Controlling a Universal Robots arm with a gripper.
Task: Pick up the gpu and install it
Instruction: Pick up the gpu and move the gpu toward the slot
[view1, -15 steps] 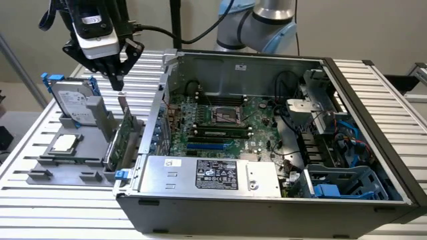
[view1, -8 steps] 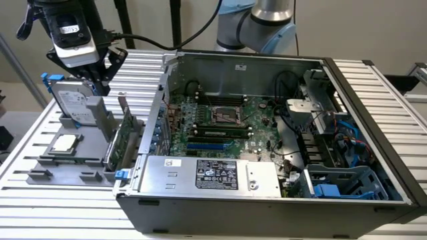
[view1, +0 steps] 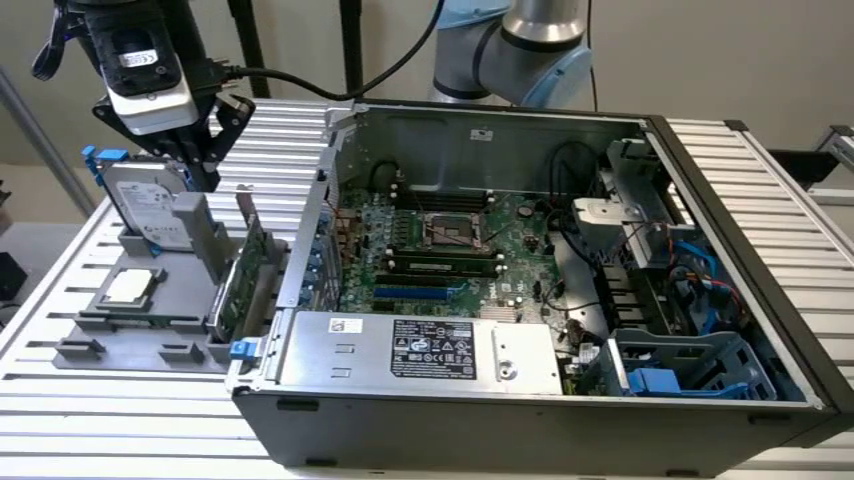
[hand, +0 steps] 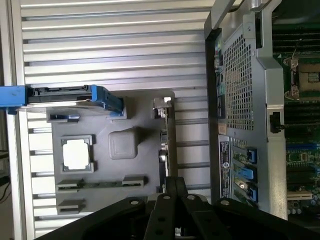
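The gpu (view1: 244, 280) stands on edge in a grey holder (view1: 134, 325) on the slatted table, just outside the computer case on the exterior view's left. Its green face and its silver bracket at the upper end show. My gripper (view1: 203, 172) hangs above the holder, above the gpu and in front of the hard drive, with its fingers drawn together on nothing. In the wrist view the gpu (hand: 164, 145) appears edge-on along the holder's side, and my gripper (hand: 175, 184) is just off its near end, apart from it.
A silver hard drive with a blue frame (view1: 144, 205) stands in the same holder, and a CPU (view1: 128, 287) lies flat on it. The open case (view1: 747, 250) holds the green motherboard (view1: 441, 235) and a power supply (view1: 414, 350). The case wall (hand: 240, 100) stands close beside the gpu.
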